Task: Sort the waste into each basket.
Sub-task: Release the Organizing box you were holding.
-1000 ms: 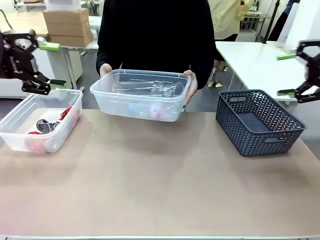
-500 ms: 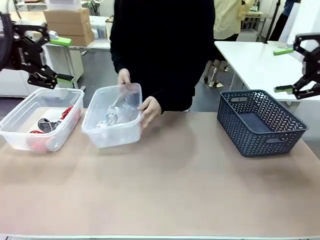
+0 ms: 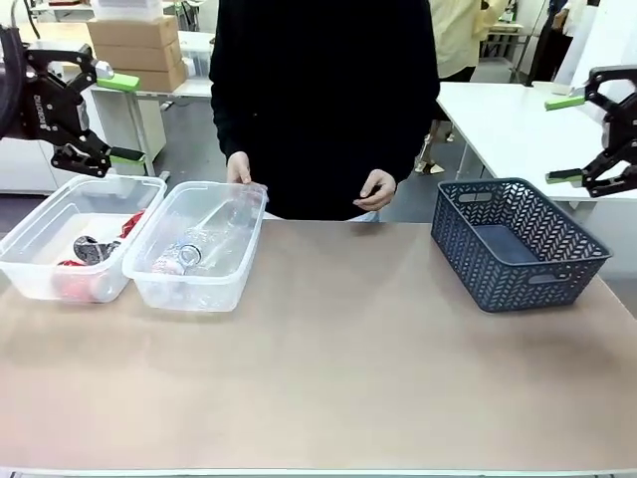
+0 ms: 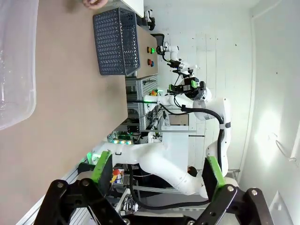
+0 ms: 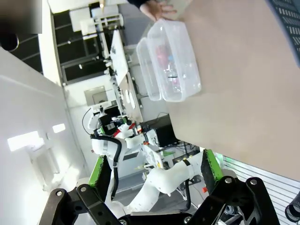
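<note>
Two clear tubs stand side by side at the table's left. The left tub (image 3: 40, 224) holds red, black and silver cans (image 3: 92, 251). The right tub (image 3: 238, 261) holds clear plastic bottles (image 3: 194, 244); the person's hand (image 3: 237, 167) rests at its far rim, the other hand (image 3: 376, 189) hovers free. My left gripper (image 3: 111, 119) hangs open above the left tub's far end, holding nothing. My right gripper (image 3: 564, 139) hangs open high at the right, above the grey basket. Both tubs (image 5: 174, 61) also appear in the right wrist view.
A dark grey mesh basket (image 3: 518, 244) sits empty at the right of the table, also seen in the left wrist view (image 4: 115, 42). The brown table top (image 3: 338, 368) is bare in the middle and front. A white table (image 3: 498, 115) stands behind on the right.
The person has turned the bottle tub and set it down next to the can tub, then drawn one hand back. Both grippers have barely moved.
</note>
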Robot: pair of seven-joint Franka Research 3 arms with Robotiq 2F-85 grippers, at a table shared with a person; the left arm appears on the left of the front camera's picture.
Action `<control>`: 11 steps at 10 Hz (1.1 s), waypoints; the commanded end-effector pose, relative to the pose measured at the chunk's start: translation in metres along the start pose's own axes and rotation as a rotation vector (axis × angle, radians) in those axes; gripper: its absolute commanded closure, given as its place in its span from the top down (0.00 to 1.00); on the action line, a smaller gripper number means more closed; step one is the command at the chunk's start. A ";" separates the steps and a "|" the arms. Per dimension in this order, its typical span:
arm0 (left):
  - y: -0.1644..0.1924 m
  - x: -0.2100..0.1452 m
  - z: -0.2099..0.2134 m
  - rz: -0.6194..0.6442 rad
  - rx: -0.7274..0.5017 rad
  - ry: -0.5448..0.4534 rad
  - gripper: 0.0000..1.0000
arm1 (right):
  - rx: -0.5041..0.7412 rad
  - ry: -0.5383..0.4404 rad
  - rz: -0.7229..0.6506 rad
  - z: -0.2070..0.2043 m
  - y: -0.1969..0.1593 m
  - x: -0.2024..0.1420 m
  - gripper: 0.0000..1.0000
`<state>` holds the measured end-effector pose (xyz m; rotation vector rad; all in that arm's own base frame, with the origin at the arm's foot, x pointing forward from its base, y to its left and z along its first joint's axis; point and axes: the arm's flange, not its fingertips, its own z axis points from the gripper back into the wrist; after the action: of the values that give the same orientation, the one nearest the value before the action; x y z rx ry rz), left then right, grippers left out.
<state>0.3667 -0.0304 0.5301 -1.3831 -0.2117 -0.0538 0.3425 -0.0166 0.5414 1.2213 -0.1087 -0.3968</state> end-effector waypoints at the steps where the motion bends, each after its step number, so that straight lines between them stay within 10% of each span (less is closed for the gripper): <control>1: -0.002 -0.001 -0.001 0.006 -0.016 -0.002 1.00 | 0.033 0.010 0.018 0.000 0.001 0.003 1.00; 11: -0.002 -0.001 -0.001 0.006 -0.016 -0.002 1.00 | 0.033 0.010 0.018 0.000 0.001 0.003 1.00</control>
<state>0.3667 -0.0304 0.5301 -1.3831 -0.2116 -0.0538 0.3425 -0.0166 0.5414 1.2213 -0.1088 -0.3966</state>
